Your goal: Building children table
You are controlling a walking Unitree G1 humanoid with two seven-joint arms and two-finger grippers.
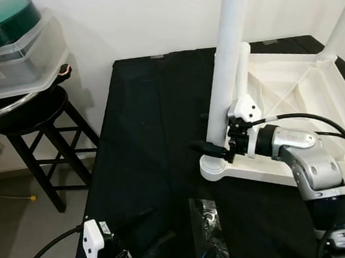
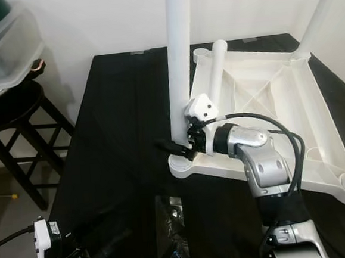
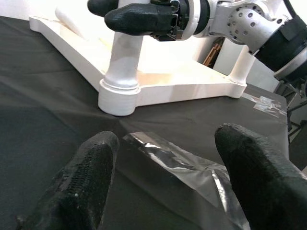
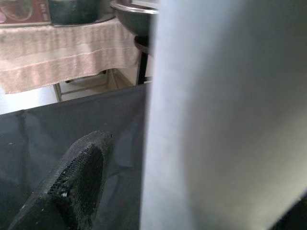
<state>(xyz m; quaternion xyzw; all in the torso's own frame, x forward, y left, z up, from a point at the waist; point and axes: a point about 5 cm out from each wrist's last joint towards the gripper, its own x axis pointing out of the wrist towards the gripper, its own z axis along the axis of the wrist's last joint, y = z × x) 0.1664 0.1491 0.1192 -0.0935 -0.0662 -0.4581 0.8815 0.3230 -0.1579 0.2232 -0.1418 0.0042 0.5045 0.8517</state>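
A white children's table top (image 1: 289,90) lies upside down on the black-covered table. One white leg (image 1: 229,53) stands upright in its near-left corner socket (image 1: 214,167). My right gripper (image 1: 213,148) is open around this leg just above the socket, one finger (image 3: 139,19) in front of it and one behind. A second leg (image 2: 216,72) lies loose inside the top, and another leg (image 1: 338,29) stands at the far right corner. My left gripper (image 3: 172,182) is open low over the cloth, near a clear plastic bag (image 3: 192,167).
A black stool (image 1: 34,116) stands left of the table and carries a clear plastic container with a green lid (image 1: 11,52). The black cloth's left edge (image 1: 99,146) drops to the floor. A white wall runs behind.
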